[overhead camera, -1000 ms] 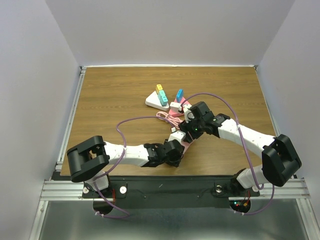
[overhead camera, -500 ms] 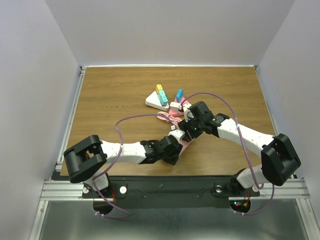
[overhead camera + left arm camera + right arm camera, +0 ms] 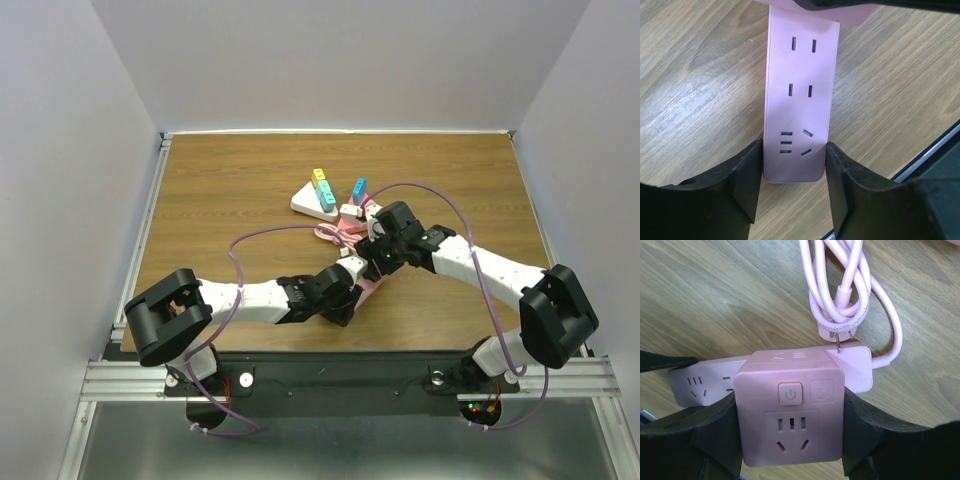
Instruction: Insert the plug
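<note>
The right end effector (image 3: pixel 790 432) is clenched on a pink cube adapter (image 3: pixel 790 405), one black finger pressed to each side. The adapter's top face shows a power button above a socket. It sits over a long pink strip (image 3: pixel 800 100); whether it is seated in the strip or only held above it cannot be told. The left end effector (image 3: pixel 793 170) grasps the near end of that strip, its fingers touching both long edges beside the last socket. The strip lies flat on the wooden worktop (image 3: pixel 220 190). A coiled pink cord (image 3: pixel 840 285) lies just beyond the adapter, its pronged end touching the strip's far part. Farther back on the worktop is a white block (image 3: pixel 313 205) carrying yellow and teal pieces.
</note>
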`<act>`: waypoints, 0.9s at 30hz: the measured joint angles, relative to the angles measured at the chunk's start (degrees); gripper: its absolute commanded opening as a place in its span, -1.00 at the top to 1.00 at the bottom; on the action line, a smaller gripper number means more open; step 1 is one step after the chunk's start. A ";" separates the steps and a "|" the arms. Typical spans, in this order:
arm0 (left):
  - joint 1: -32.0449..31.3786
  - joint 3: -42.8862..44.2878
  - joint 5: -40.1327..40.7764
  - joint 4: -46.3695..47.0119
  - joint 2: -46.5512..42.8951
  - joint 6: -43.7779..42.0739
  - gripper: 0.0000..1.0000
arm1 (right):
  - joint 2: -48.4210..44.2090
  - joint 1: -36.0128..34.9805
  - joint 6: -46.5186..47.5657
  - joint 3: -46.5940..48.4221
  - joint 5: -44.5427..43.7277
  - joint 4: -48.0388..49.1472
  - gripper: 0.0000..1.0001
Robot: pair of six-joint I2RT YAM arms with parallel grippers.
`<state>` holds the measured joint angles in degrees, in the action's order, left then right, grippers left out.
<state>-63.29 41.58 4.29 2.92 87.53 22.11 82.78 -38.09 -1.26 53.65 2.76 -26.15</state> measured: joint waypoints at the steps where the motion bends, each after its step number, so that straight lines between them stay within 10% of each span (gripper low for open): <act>1: 0.17 0.00 -0.11 -0.02 0.00 -0.15 1.00 | 0.22 -0.04 0.00 0.26 -0.13 -0.15 0.99; 27: 4.46 -0.24 -4.04 -8.81 -0.46 -6.36 1.00 | 1.77 -8.00 -1.53 -0.24 -16.00 4.04 0.99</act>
<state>-58.83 41.34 0.25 -5.89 87.07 15.75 84.55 -46.09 -2.79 53.41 -13.23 -22.11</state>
